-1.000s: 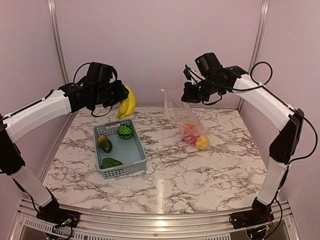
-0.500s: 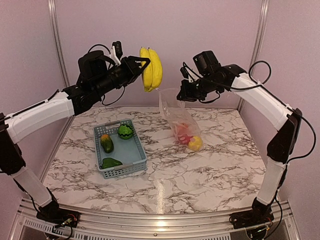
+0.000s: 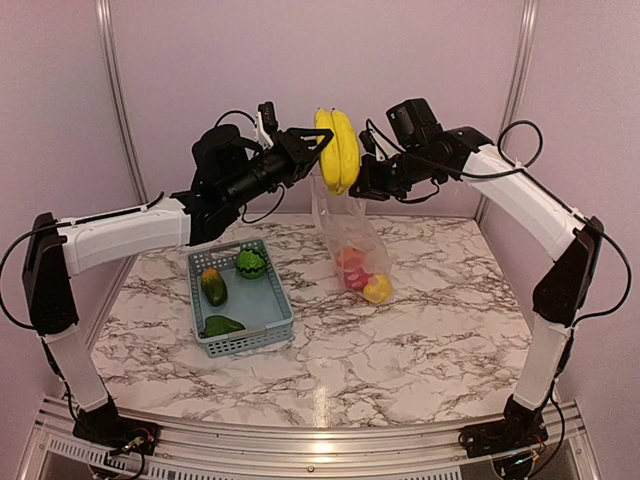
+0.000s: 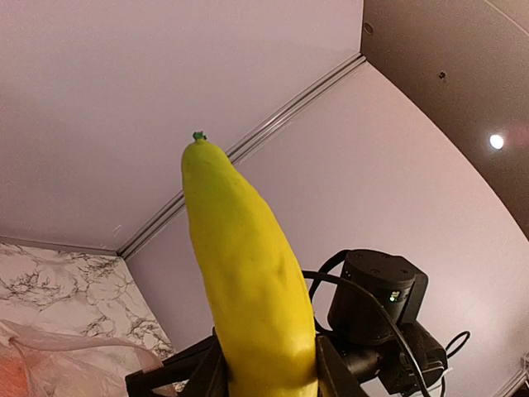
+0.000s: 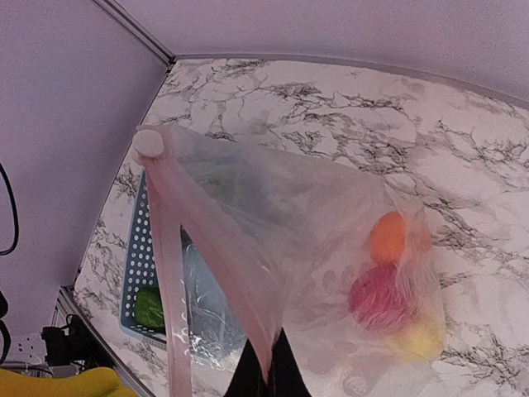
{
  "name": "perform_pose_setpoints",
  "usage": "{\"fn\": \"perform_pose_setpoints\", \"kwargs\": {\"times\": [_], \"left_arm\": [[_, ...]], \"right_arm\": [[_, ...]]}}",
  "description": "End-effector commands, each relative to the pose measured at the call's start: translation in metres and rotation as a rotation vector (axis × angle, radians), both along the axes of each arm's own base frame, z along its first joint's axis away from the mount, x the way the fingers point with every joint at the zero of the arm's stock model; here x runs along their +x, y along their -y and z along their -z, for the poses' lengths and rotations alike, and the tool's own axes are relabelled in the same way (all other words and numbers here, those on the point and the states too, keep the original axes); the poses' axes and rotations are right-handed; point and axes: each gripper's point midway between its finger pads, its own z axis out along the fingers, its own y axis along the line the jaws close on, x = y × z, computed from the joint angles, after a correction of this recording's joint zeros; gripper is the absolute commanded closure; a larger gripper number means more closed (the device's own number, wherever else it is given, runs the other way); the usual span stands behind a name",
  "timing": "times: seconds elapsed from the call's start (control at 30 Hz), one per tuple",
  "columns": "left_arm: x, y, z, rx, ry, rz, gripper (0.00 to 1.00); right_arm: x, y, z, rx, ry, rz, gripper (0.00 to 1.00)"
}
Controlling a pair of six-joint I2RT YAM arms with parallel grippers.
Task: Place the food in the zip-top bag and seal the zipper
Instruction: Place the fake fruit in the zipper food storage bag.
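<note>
Up at the top centre of the overhead view, the left gripper (image 3: 322, 152) is clamped on the middle of the bananas (image 3: 341, 150), holding them upright right beside the right gripper (image 3: 358, 190). That one is pinched tight on the thin film at the mouth of the zip-top bag (image 3: 350, 235), which hangs from it down to the table (image 3: 420, 340) at mid-frame. A red piece (image 3: 352, 268) and a yellow piece (image 3: 377, 290) sit in the bag's low end, and the right wrist view shows an orange piece (image 5: 388, 237) in there too. Green pieces (image 3: 251, 263) wait in the basket (image 3: 245, 345) at centre left. The bananas look rigid, light and glossy, so a firm squeeze across the thick middle should suit them best; a grip near one end could let them swivel. The bag is limp, crinkly and slippery with no shape of its own. Its stiff zipper (image 5: 169, 281), slider tab (image 5: 149, 142) at the upper left, looks the surest place to grab.
</note>
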Motion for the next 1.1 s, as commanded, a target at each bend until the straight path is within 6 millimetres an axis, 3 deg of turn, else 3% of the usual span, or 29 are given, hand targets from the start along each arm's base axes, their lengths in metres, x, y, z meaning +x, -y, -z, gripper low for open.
{"fn": "perform_pose_setpoints", "kwargs": {"times": [0.0, 0.3, 0.5, 0.57, 0.67, 0.87, 1.07], "left_arm": [[0.006, -0.002, 0.005, -0.111, -0.006, -0.042, 0.92], [0.024, -0.008, 0.039, -0.175, -0.076, -0.134, 0.93], [0.034, -0.015, 0.083, -0.084, -0.199, -0.226, 0.93], [0.039, -0.016, 0.1, -0.051, -0.269, -0.254, 0.89], [0.046, -0.008, 0.125, 0.034, -0.363, -0.256, 0.71], [0.043, -0.002, 0.123, 0.076, -0.368, -0.235, 0.52], [0.035, -0.002, 0.082, 0.116, -0.233, -0.222, 0.4]], "right_arm": [[0.001, -0.015, -0.026, 0.087, 0.037, -0.011, 1.0], [0.004, -0.009, -0.035, 0.118, 0.049, 0.04, 1.0], [0.006, -0.007, -0.043, 0.133, 0.071, 0.057, 1.0], [0.006, -0.008, -0.043, 0.135, 0.071, 0.057, 1.0], [0.007, -0.009, -0.042, 0.136, 0.072, 0.052, 1.0], [0.009, -0.011, -0.039, 0.129, 0.073, 0.042, 1.0], [0.016, -0.009, -0.036, 0.147, 0.054, 0.043, 1.0]]}}
